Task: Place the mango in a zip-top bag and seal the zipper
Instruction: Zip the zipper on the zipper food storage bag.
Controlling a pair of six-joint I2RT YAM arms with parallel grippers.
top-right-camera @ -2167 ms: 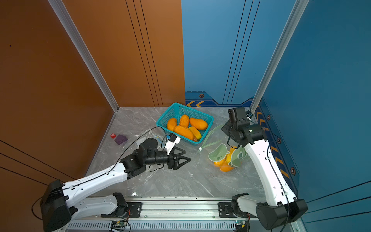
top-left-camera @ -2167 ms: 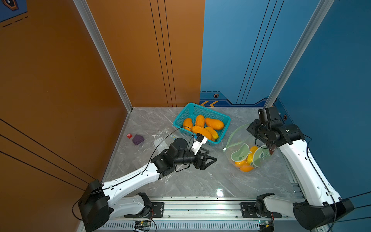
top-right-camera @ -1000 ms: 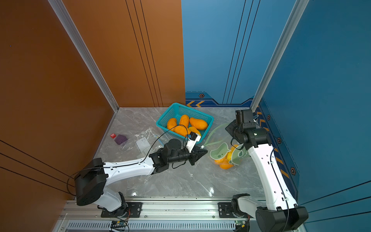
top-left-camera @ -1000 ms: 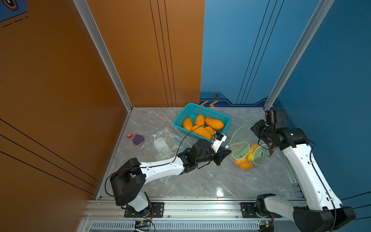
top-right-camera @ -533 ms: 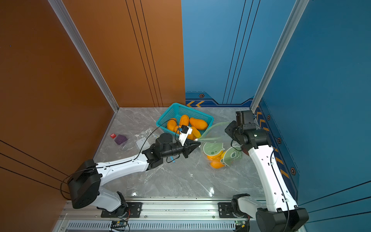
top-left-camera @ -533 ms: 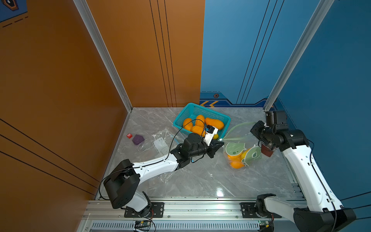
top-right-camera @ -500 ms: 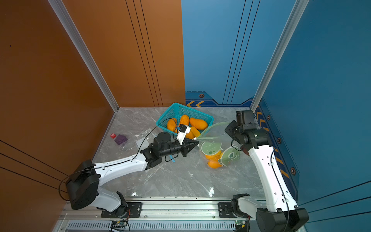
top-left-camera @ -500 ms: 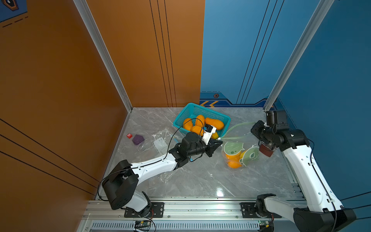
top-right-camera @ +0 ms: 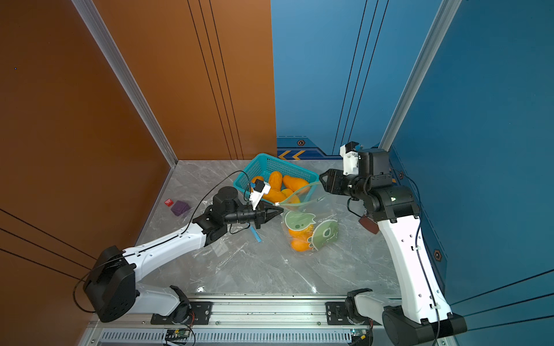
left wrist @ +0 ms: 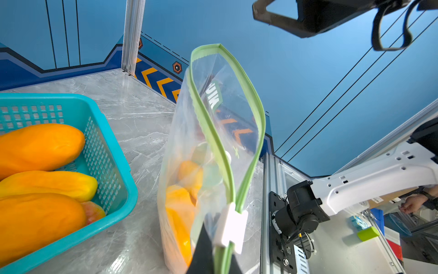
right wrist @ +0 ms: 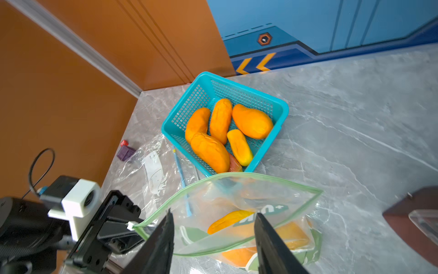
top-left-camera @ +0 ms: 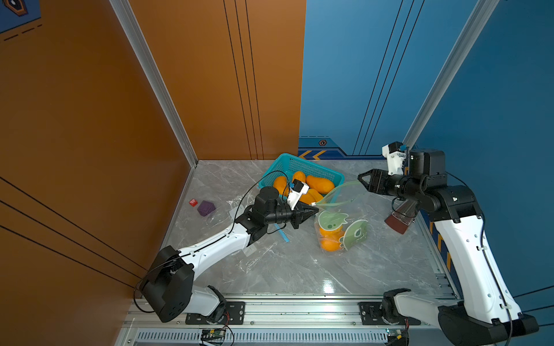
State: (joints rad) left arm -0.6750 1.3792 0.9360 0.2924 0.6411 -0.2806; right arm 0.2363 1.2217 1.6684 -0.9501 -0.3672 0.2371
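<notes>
- The left pincer (top-left-camera: pixel 312 210) is clenched on the white slider (left wrist: pixel 231 227) at one end of the green zipper of the zip-top bag (top-left-camera: pixel 355 232), holding that corner up.
- The right pincer (top-left-camera: pixel 363 179) is released, jaws apart, near the bag's far end and gripping nothing.
- The bag's mouth gapes. Mangoes (top-left-camera: pixel 328 244) sit inside it, and its bottom rests on the bench (top-left-camera: pixel 299 269).
- Just beside it, a teal basket (top-left-camera: pixel 302 166) holds more fruit.

The mangoes (right wrist: pixel 252 121) are orange, the lattice basket (right wrist: pixel 282 111) teal; the clear zip-top bag (right wrist: pixel 237 189) has a green zipper strip (left wrist: pixel 208 123) and green-and-white prints (top-left-camera: pixel 331 220); the bench (right wrist: pixel 355 118) is grey-veined marble
</notes>
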